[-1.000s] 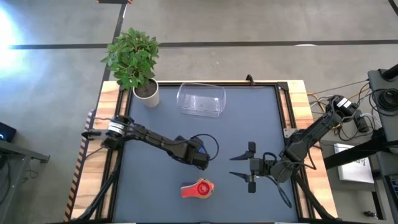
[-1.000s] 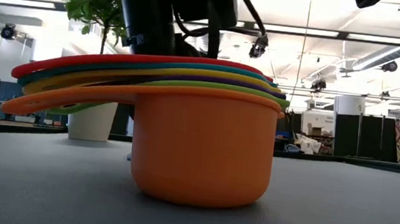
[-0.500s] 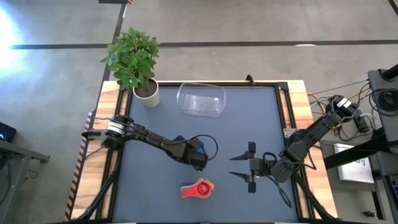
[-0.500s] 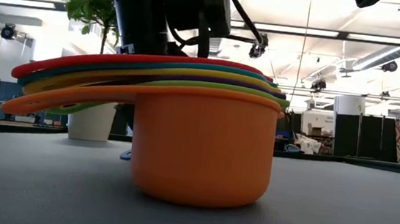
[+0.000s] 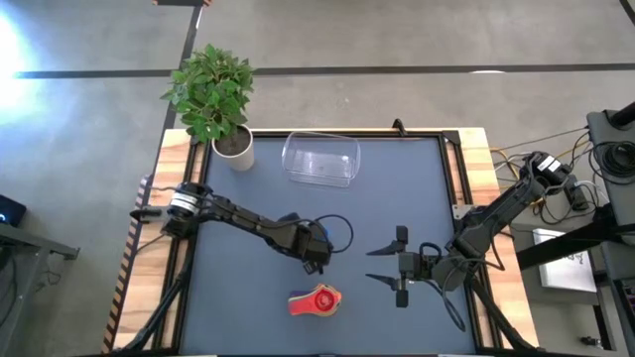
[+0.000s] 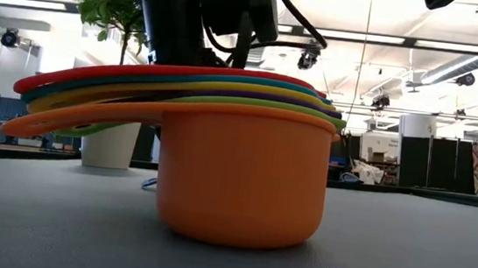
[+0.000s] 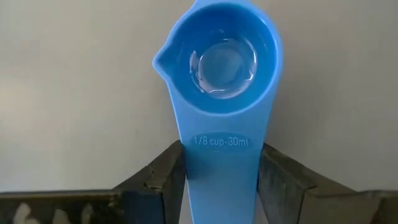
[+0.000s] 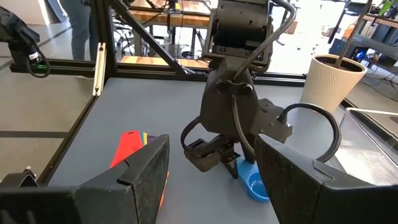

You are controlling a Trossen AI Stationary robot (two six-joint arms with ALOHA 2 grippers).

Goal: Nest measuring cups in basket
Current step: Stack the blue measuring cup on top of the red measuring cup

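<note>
Left gripper narrowed onto blue cup handle at frame centre, seemingly gripped; ready for lift toward cup stack.

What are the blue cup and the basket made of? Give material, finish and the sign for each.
Blue cup: looks like moulded plastic, smooth with a slight gloss; raised lettering on the handle and soft highlights in the bowl suggest it.
Basket: likely clear, glossy plastic; the dark table shows through its walls and its rim catches light.
</note>
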